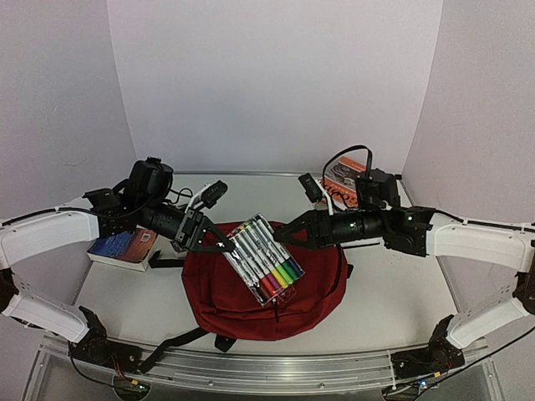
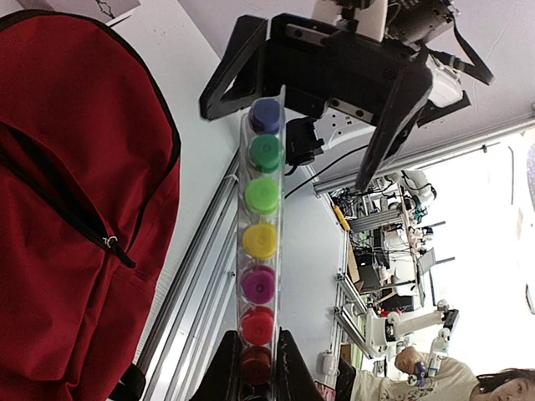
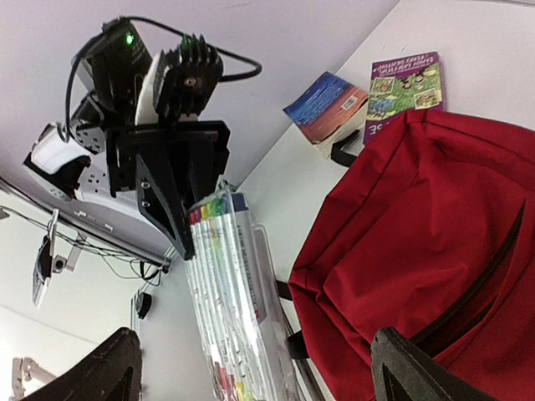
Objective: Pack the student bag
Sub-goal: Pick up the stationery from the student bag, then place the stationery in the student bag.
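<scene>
The student bag [image 1: 267,296], a dark red backpack, lies flat at the middle of the table; it also shows as the bag [image 2: 67,209] and the bag [image 3: 418,242]. Above it hangs a clear pack of coloured markers [image 1: 263,261]. My left gripper [image 1: 219,242] is shut on the pack's left end, its fingers [image 2: 221,372] pinching the markers [image 2: 261,242] at the red caps. My right gripper [image 1: 286,234] is open at the pack's other end. The markers [image 3: 234,292] lie between its spread fingertips [image 3: 109,368], which do not touch them.
A blue book [image 1: 125,248] lies at the left beside the bag, with a purple one [image 3: 405,83] next to it. An orange and white book [image 1: 343,180] sits at the back right. A metal rail [image 1: 267,368] runs along the near table edge.
</scene>
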`<move>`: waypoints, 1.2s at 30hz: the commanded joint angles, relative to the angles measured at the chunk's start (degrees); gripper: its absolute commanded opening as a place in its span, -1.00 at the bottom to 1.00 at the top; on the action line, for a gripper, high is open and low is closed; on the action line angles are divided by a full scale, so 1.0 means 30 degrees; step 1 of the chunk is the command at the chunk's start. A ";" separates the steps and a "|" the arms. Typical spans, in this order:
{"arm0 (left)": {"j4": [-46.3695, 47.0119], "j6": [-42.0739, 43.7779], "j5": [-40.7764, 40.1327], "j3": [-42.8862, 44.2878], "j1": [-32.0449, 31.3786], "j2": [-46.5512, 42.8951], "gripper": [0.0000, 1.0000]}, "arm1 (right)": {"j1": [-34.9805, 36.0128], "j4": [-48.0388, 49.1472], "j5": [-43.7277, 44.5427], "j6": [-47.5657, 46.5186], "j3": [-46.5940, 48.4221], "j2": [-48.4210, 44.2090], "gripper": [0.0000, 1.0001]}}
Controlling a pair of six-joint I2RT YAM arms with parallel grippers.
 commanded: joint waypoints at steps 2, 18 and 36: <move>-0.0871 0.1567 0.1099 0.1749 -0.0175 0.0565 -1.00 | 0.0673 -0.0247 -0.2617 -0.1009 0.1097 0.1179 0.64; -0.0084 -0.0616 -0.7116 0.1062 -0.0178 0.2035 0.49 | 0.0727 0.1484 0.5093 0.2289 -0.0460 -0.0519 -1.00; -0.8669 -0.5078 -2.0465 0.8859 -0.5296 1.1214 0.92 | -0.0810 -0.5570 1.6933 0.3061 -0.1673 -0.2889 -1.00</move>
